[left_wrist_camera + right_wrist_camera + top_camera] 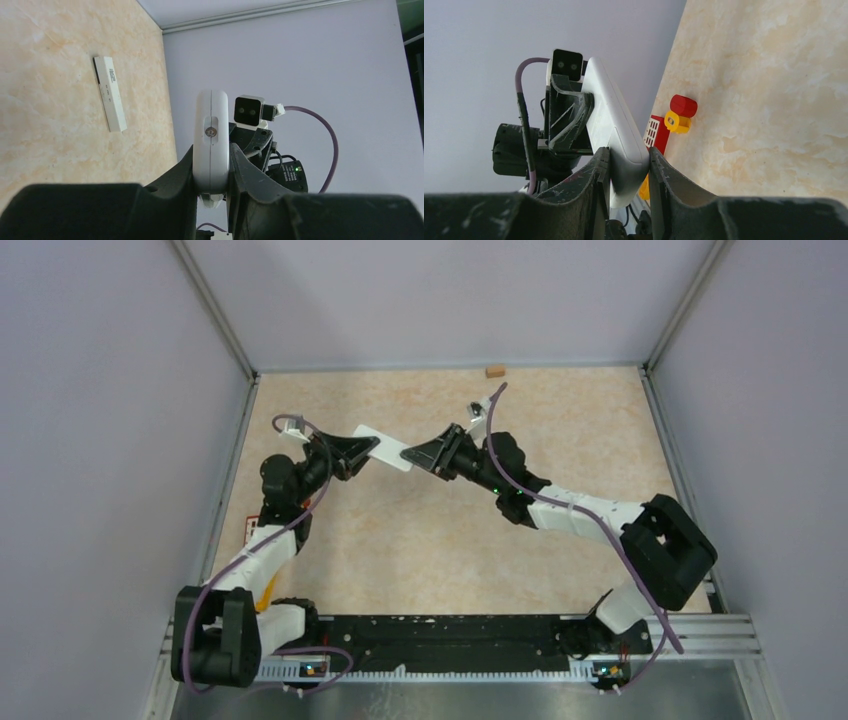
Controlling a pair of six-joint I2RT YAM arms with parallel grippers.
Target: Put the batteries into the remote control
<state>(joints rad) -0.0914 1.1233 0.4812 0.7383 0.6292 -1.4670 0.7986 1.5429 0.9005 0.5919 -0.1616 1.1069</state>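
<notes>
The white remote control (211, 125) is held up off the beige marbled tabletop (420, 540). It's pinched at one end by the left gripper (211, 160) and at the other by the right gripper (628, 160), so it's bridged between them. A slim white bar (110, 95) is laid flat on the tabletop, a small brown block (493, 370) is parked at the far edge, and the whole thing's boxed in by plain pale lilac walls (100, 390).

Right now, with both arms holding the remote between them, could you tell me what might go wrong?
The remote is pinched at opposite ends by the left gripper and the right gripper, each gripping only a short stretch of its rounded body. Uneven pulling could twist it loose and drop it. With both grippers occupied, neither is free for loading.
</notes>
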